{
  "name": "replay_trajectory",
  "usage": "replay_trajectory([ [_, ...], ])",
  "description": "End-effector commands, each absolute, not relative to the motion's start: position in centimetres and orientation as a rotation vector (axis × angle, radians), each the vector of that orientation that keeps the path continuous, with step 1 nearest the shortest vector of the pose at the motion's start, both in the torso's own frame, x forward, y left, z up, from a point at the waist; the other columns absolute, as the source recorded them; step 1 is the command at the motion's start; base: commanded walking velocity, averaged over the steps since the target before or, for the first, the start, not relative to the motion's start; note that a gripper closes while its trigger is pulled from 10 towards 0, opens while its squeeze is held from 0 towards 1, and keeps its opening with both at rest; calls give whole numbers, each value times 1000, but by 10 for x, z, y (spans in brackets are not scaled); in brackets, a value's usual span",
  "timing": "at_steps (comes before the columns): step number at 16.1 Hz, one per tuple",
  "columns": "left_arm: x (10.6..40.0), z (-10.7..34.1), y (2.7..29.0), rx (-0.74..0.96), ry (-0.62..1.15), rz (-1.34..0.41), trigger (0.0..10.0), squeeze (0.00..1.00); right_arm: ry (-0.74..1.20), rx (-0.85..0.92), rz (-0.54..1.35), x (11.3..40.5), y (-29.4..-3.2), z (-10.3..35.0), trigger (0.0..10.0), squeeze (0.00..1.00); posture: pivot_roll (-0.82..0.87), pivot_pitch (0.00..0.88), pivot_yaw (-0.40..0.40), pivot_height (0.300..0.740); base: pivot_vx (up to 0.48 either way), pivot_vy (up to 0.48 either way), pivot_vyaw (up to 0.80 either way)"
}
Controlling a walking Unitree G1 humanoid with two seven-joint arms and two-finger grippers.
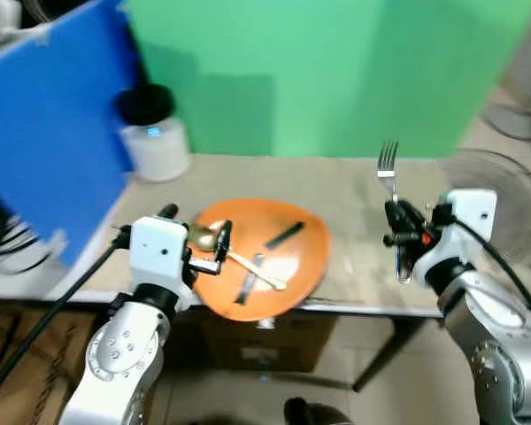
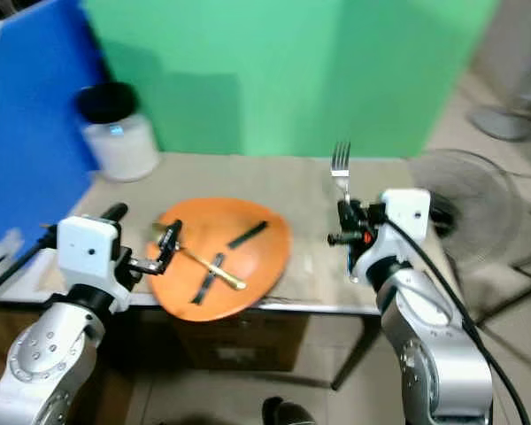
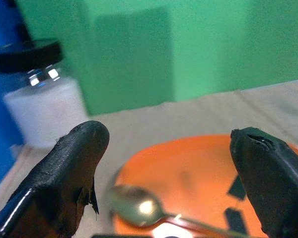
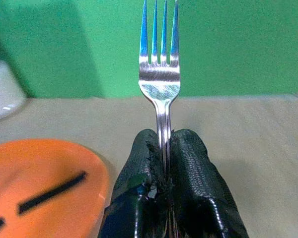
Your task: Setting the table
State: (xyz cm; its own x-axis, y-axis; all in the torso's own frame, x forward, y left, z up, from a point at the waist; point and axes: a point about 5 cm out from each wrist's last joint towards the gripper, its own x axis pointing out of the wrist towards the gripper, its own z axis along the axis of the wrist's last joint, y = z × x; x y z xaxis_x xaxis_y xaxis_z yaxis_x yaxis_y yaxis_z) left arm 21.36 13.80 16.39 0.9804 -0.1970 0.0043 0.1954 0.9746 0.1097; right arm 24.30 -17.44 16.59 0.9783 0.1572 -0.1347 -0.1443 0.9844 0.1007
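While the right pincer [image 1: 398, 232] stood clamped on a fork [image 1: 388, 165], tines up and pointing toward twelve o'clock, the orange plate [image 1: 296, 257] lay at the bench's [image 1: 336, 186] near edge, at nine o'clock from that fork. A gold spoon [image 1: 234, 257] rested on the plate's nine-o'clock side, its bowl just before the left pincer [image 1: 211, 248], whose fingers [image 3: 74, 168] stood apart around nothing. A white jar [image 1: 155, 142] with a black lid stood at eleven o'clock. Placing the cutlery seemed the step in hand; next, the fork likely needed lowering flat onto bare bench at the plate's three o'clock.
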Motion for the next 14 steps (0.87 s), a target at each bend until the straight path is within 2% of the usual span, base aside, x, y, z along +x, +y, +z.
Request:
replay_trajectory([
  [1,213,168,137,97,-30,-195,10000,0,130,83,126,242,-176,168,10000,0,-105,0,39,740,0,0,-788],
  [14,214,167,132,111,-47,-225,10000,0,111,62,36,240,-186,170,10000,0,-119,3,57,740,0,0,-788],
])
